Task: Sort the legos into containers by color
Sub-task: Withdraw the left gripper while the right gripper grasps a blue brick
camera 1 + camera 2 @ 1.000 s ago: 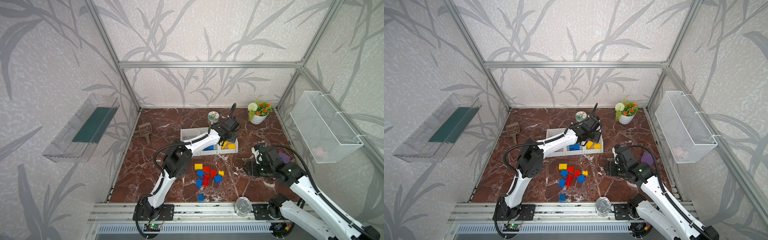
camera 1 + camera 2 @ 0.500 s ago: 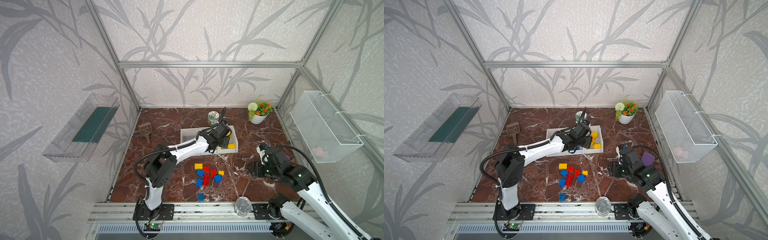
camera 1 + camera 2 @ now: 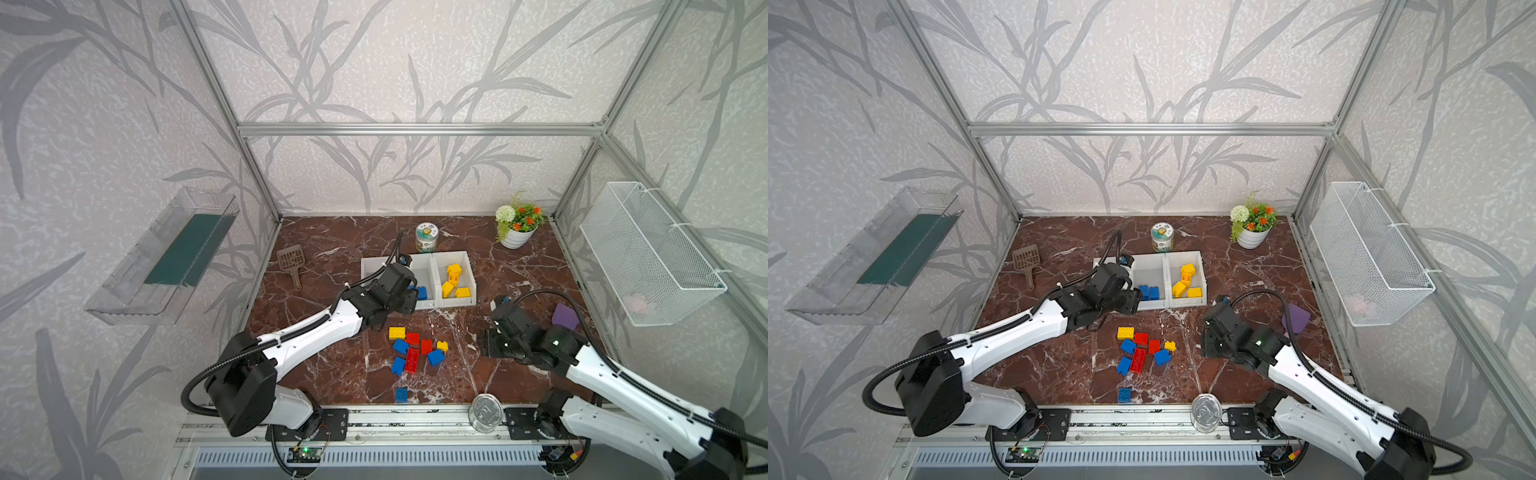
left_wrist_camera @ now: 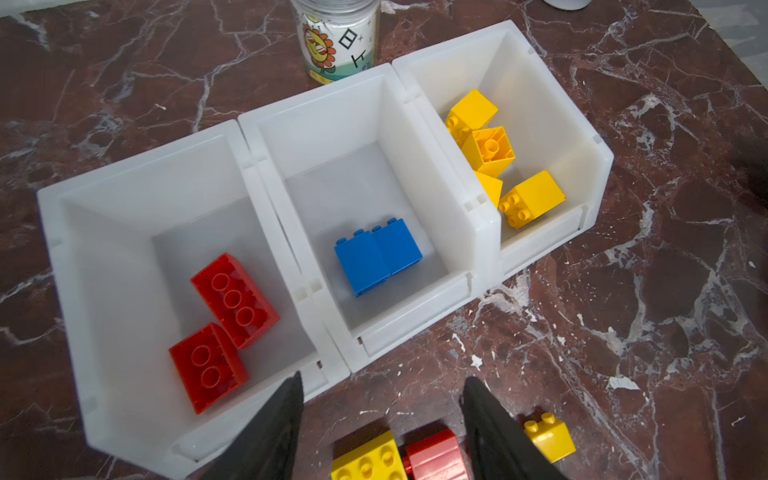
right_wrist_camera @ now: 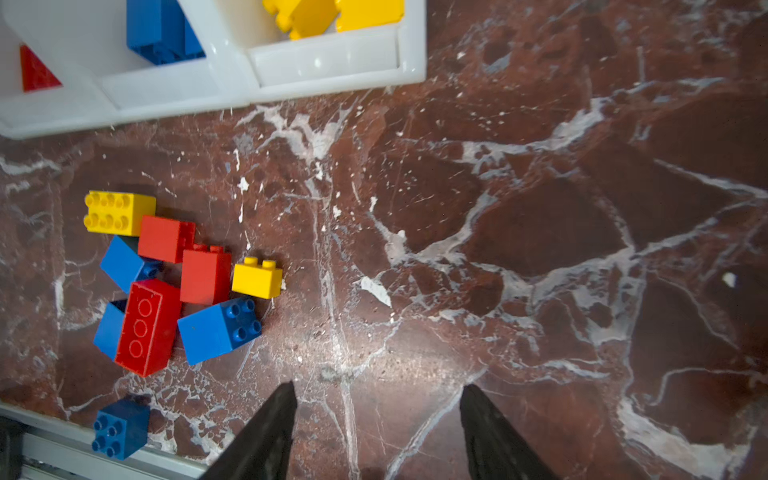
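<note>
Three joined white containers (image 4: 320, 92) mid-table: red legos (image 4: 232, 299) in the left one, blue legos (image 4: 376, 259) middle, yellow legos (image 4: 490, 149) right. Left gripper (image 4: 382, 379) hangs over their front edge, right gripper (image 5: 378, 386) over bare marble (image 5: 540, 208); both jaws apart, holding nothing. Eight loose bricks (image 5: 205, 274) clustered before the containers, one blue brick (image 5: 120, 428) alone near the front rail (image 5: 50, 436).

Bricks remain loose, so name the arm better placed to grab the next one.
Left arm, probably: its open jaws frame the red brick and big yellow brick at the pile's edge. The right arm's open jaws hang over bare table beside the pile.
</note>
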{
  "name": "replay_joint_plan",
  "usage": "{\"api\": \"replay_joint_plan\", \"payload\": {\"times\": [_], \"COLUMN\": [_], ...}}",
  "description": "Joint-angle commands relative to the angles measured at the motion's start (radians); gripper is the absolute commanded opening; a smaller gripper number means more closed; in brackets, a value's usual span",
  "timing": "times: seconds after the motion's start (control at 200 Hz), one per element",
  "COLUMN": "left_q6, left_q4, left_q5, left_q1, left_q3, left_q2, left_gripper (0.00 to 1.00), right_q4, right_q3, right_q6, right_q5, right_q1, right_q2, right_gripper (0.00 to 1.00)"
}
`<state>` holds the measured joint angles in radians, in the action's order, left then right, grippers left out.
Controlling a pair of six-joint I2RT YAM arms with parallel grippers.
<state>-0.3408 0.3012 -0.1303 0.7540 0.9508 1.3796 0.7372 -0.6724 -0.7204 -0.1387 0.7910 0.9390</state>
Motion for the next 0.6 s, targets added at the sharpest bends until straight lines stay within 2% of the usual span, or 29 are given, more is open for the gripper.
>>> {"api": "replay_joint_plan", "payload": {"times": [0.0,0.25,0.595], "left_q6": [-0.038,-0.085,-0.120], "left_q4": [-0.019,-0.021,-0.006], "left_q5": [-0.037,-0.094,-0.128], "left_q1": [-0.025,-0.074,-0.095], "left_q3": [-0.070,-0.203,-0.310], "left_q2": [-0.062,-0.158,-0.315], "left_gripper": [0.64,0.64,0.64], "right_q4": [-0.041,-0.101,-0.203], "right_q3": [-0.043,-0.117,-0.211], "right_q6": [-0.031,0.024,0.056], "right_q5": [-0.033,-0.029,0.034], "right_q1": [0.072,0.222,0.280], "right_q2": [0.074,0.274,0.491], "right_gripper": [0.64,0.65,0.62]}}
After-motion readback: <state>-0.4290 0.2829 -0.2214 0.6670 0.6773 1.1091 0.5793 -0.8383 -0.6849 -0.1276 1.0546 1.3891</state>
